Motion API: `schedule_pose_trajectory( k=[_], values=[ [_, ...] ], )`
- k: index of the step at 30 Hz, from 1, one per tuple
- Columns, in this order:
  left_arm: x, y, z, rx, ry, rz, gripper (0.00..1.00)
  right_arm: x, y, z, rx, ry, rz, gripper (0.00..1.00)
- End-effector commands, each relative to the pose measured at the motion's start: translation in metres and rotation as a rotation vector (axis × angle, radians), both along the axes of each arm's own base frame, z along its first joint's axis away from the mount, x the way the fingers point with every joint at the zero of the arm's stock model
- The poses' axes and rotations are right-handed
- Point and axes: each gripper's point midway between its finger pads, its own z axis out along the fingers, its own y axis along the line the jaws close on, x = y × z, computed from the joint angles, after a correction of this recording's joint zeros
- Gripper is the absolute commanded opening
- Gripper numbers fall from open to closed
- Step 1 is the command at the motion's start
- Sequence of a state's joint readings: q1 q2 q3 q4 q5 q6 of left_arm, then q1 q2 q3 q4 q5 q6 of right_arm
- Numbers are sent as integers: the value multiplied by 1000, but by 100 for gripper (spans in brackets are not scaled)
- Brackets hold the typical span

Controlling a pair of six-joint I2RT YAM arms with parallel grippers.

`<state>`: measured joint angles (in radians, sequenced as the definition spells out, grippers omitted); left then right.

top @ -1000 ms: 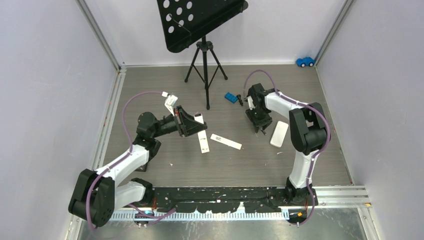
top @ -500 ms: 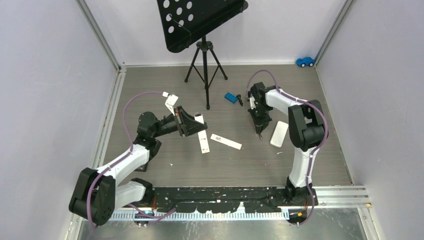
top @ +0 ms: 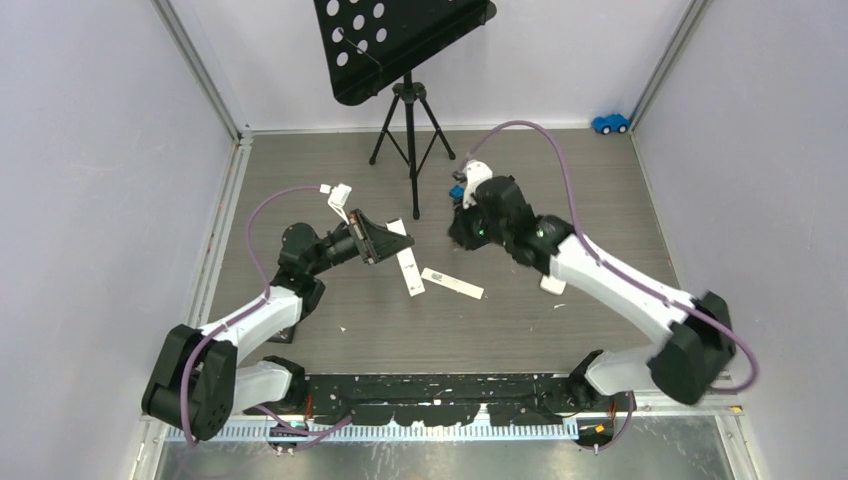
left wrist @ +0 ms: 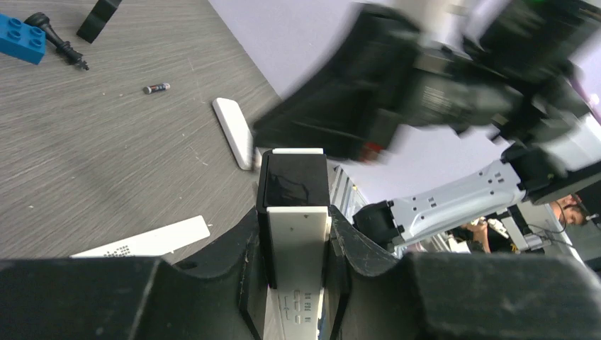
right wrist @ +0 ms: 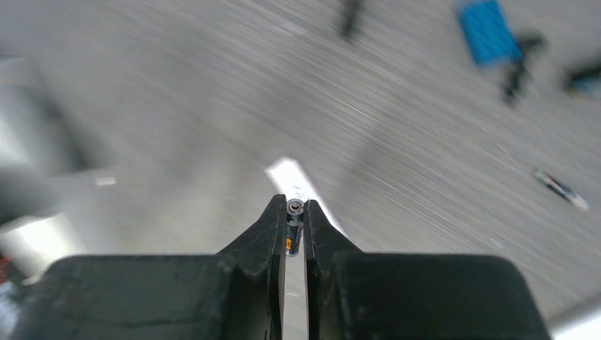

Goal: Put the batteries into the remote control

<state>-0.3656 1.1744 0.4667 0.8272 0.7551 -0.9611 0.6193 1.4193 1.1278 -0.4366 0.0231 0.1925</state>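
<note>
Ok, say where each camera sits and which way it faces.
Top external: above and behind, looking down at the table; left arm and right arm show.
Left wrist: looks along its jaws, shut on the remote control, towards the right arm.
Right wrist: looks down past its jaws, shut on a battery, at the table.
Both wrist views show the blue toy brick.

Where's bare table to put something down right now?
Free: far-right table between the toy car and right arm; near band between the white strip and base rail. Crowded: centre, around remote, left end effector, right end effector, blue brick.
</note>
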Motion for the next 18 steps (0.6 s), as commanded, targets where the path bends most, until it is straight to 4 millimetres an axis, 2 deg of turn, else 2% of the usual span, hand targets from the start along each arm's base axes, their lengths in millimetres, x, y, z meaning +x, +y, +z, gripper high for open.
schedule_pose_trajectory(
  k=[1,3,5,8,14,18],
  values=[
    [8,3,20,-83,-28,63,0,-26,60,94,326,-266,52,6],
    [9,4,22,-93,-17,71,0,-46,80,120,410,-341,92,6],
    [8,4,24,-99,-13,67,0,-62,95,133,442,-387,135,6],
    [7,5,27,-104,1,75,0,-75,106,139,427,-418,166,6],
    [8,7,29,-110,47,89,0,-89,122,136,406,-412,238,5],
    [9,8,29,-102,84,105,0,-96,118,118,337,-406,257,4]
  ],
)
